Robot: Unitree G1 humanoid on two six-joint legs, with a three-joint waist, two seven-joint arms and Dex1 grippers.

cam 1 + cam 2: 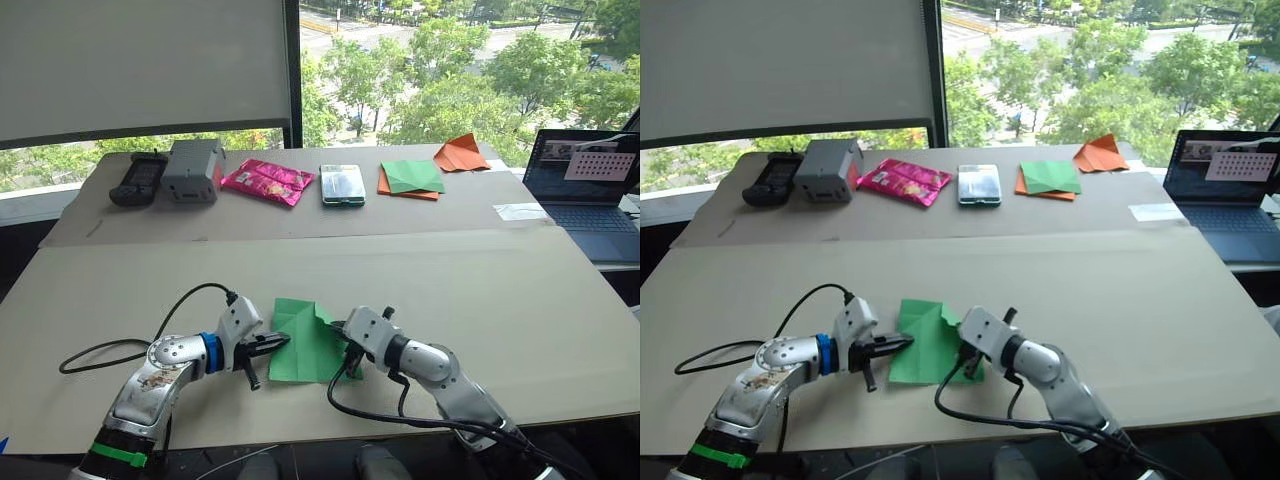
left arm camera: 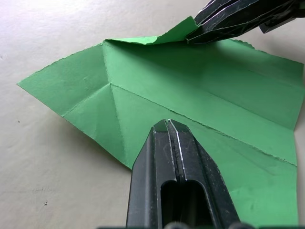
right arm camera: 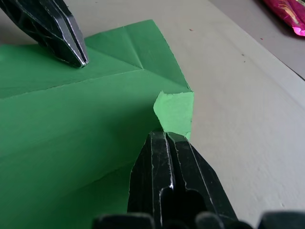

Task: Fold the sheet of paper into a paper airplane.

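The sheet of paper (image 1: 305, 345) is bright green, creased and partly folded, lying on the cardboard-covered table (image 1: 480, 300) near its front edge. My left gripper (image 1: 283, 341) is shut, its tips pressing down on the sheet's left part (image 2: 143, 95). My right gripper (image 1: 338, 326) is shut on the sheet's right edge, holding it slightly raised. In the right wrist view a small green flap (image 3: 175, 110) sticks out from between its shut fingertips (image 3: 157, 143). The left gripper's fingers (image 3: 62, 33) rest on the paper opposite it.
Along the table's far side lie a black controller (image 1: 138, 178), a grey box (image 1: 192, 170), a pink packet (image 1: 267, 181), a silver device (image 1: 342, 185), a green-and-orange paper stack (image 1: 410, 178) and an orange folded paper (image 1: 460, 153). A laptop (image 1: 580, 180) stands at the right.
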